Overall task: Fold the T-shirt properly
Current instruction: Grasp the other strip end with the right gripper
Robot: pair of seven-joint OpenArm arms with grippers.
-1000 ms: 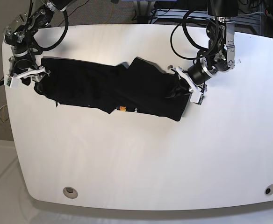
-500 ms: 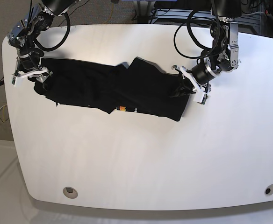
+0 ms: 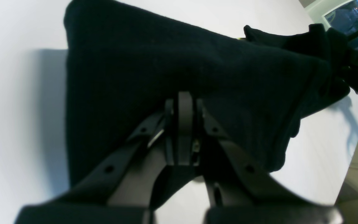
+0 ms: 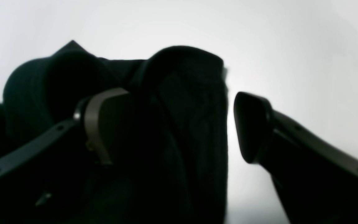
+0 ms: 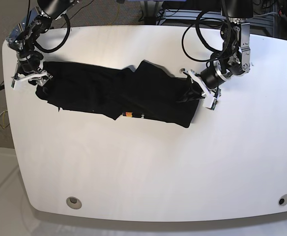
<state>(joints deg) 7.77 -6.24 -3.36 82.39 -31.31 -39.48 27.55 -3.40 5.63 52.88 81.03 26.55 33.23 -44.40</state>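
Black short-sleeved cloth T-shirt (image 5: 119,93) with small orange-and-white mark (image 5: 129,115), stretched in a rumpled band across white tabletop (image 5: 148,172). One end lying beneath clenched, empty left jaws (image 5: 198,93); other end lying between released, wide-spread right jaws (image 5: 29,78).

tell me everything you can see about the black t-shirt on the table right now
The T-shirt is plain black soft cloth with a small orange-and-white mark near its lower edge. It lies stretched in a long, rumpled band across the far part of the white table, partly folded over itself. At one end the left gripper is shut and empty over the cloth. At the other end the right gripper stands open, one finger against the cloth and the other clear of it, so it has no grip there.
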